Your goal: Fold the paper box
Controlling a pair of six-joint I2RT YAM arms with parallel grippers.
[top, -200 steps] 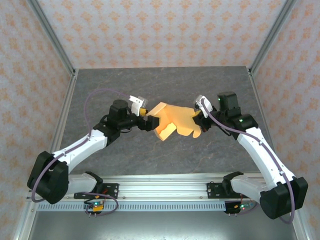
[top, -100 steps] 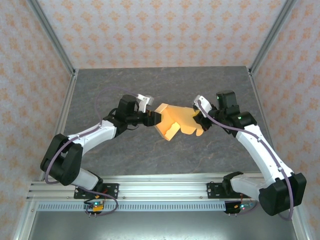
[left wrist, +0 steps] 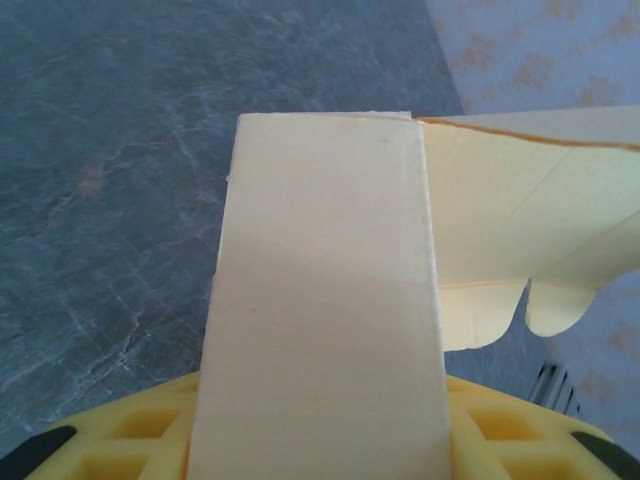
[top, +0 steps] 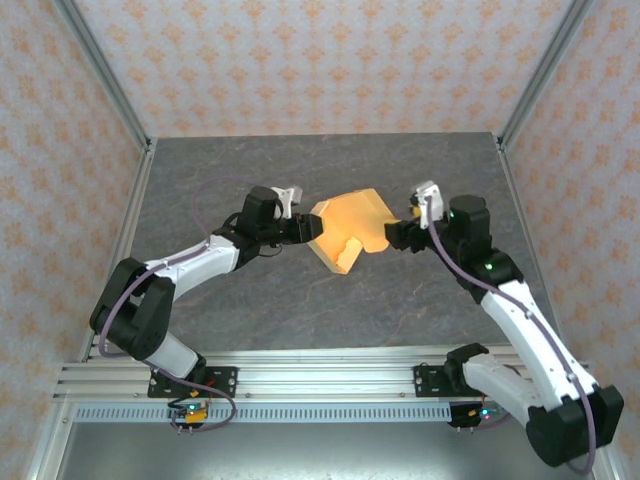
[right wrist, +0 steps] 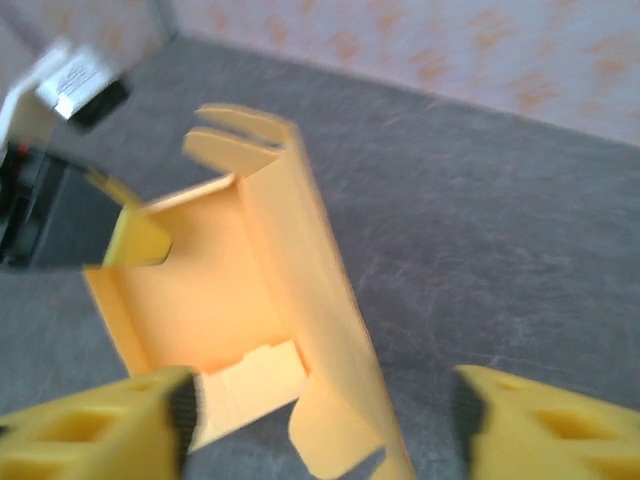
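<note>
Top external view: the half-folded paper box sits mid-frame over the grey surface, between 2 arms. The left pincer is clamped on its left flap. The right pincer stands with fingers spread, just beside its right edge. Patterned walls enclose the back and sides, and a metal rail crosses the bottom.

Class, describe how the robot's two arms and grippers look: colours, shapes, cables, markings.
The left arm and right arm have white tubular links with black joints. A lilac cable runs along each. Small green lights glow on the right arm. The fingers are yellow, moulded with a grid of recesses.
</note>
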